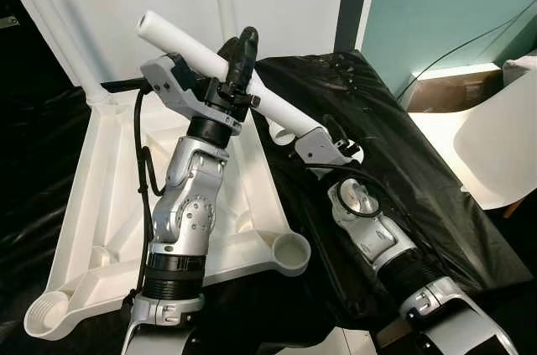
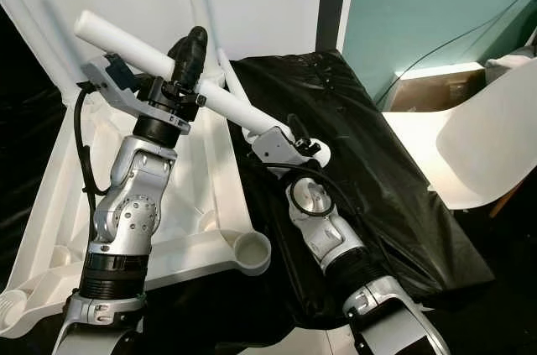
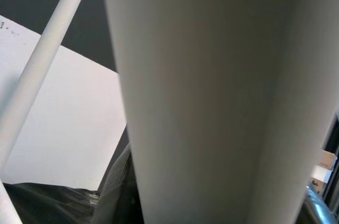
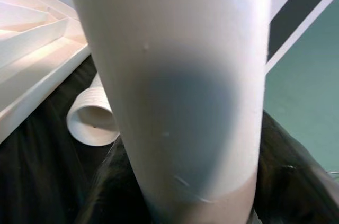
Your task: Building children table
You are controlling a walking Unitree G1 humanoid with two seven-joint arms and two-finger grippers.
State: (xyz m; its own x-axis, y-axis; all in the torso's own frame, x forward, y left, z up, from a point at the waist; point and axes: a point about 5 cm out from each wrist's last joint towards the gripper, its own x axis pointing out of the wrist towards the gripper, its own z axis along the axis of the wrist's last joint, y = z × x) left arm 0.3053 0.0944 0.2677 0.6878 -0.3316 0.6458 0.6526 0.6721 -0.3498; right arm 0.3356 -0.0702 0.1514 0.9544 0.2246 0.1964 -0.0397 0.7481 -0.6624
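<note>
Leg tube, white and round, hangs in the air between both grippers, its long axis slanting from a free end high on the robot's left down toward the right. The left gripper is clenched around it near the upper middle, black fingers wrapped over the top. The right gripper grasps the lower end, and in the right wrist view the tube passes straight across that gripper's line of sight. Below lies the upturned white tabletop, ribbed underside up, with round sockets at its corners: one near socket to the right of the left forearm, another at the near left corner. Two legs already stand upright at the far corners, one leg on the left. A black sheet covers the surface to the right, and a white chair stands beyond it. The open near socket sits below and slightly left of the tube's lower end, so the right arm looks nearer to steer that end down, judging from how things lie.
</note>
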